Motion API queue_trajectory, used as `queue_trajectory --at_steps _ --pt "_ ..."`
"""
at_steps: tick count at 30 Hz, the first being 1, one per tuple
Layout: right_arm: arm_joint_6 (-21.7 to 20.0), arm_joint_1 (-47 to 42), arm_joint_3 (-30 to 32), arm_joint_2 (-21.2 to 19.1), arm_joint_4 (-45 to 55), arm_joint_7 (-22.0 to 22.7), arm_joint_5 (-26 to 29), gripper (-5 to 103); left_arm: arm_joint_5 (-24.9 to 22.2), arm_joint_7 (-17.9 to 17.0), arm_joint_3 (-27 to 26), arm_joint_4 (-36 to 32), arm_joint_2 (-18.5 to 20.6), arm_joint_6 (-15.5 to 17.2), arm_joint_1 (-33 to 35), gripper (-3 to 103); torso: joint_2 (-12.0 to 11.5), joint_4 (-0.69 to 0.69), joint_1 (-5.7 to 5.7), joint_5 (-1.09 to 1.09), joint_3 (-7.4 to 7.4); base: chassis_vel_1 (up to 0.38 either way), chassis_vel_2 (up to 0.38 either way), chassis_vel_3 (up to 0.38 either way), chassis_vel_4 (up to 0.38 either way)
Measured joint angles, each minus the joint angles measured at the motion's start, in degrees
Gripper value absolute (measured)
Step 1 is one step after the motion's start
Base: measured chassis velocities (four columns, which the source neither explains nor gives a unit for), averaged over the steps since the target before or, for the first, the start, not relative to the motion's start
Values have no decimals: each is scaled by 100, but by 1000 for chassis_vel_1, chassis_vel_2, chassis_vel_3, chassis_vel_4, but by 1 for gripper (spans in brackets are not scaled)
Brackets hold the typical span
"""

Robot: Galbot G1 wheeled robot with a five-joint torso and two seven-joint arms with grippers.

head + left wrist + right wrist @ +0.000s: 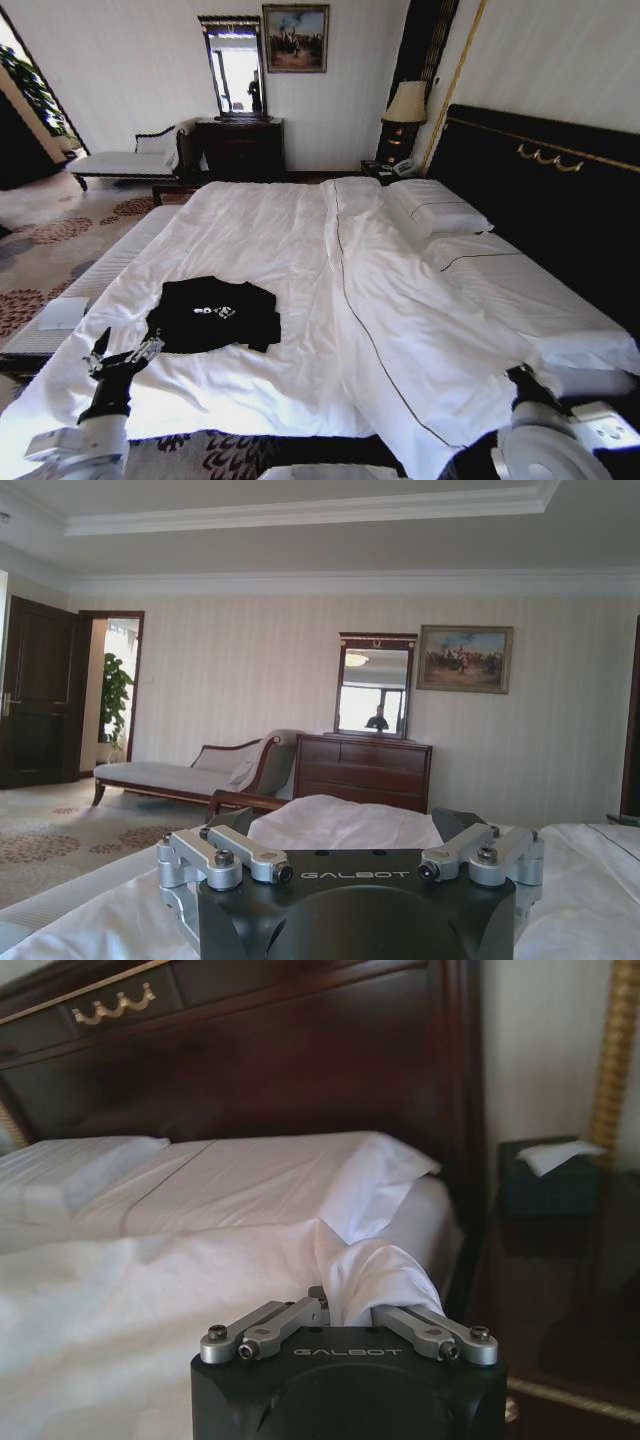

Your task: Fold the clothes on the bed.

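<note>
— So, starting at the lower left of the head view, what is there?

— The left gripper [122, 358] is raised over the near edge of the bed [300, 230], its fingers spread wide and holding nothing. From the left wrist view it [350, 865] points along the bedding toward a chaise longue [195, 772], a dark dresser [365, 770] with a mirror [374, 685], and a framed painting [465, 658].

— And the T-shirt?

— The black T-shirt [213, 314] lies just up and to the right of that gripper, in the lower-left part of the frame, flat on the white duvet [280, 260] with the white chest lettering up. It is apart from the fingers, not touched.

— Further right?

— A dark-piped fold of duvet runs down the middle of the frame, then two white pillows [435, 205] lie against the dark headboard [540, 190] in the upper right. A lamp [405, 105] stands beyond them.

— The other arm?

— The right gripper [345, 1320] is at the lower right corner. In its wrist view the fingers are shut, with a bunched corner of white sheet [375, 1275] pinched between them. A tissue box [550, 1185] sits on the nightstand [570, 1290] beside it.
</note>
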Motion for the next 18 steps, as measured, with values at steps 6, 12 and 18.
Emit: queue_trajectory --at_steps 6,12,18 --pt "-64 5 257 -77 -76 -9 -241 0 -70 0 -7 144 88 -16 -66 100 0 1 0 -3 0 0 0 0 0" --pt "276 340 24 -82 -1629 -336 -609 0 -106 0 -21 202 126 -38 -77 100 0 1 1 1 0 0 0 0 0" --pt "514 530 -205 -61 -2833 -541 -647 0 -108 0 -44 201 135 -41 -63 100 -1 1 1 0 1 0 0 0 0"
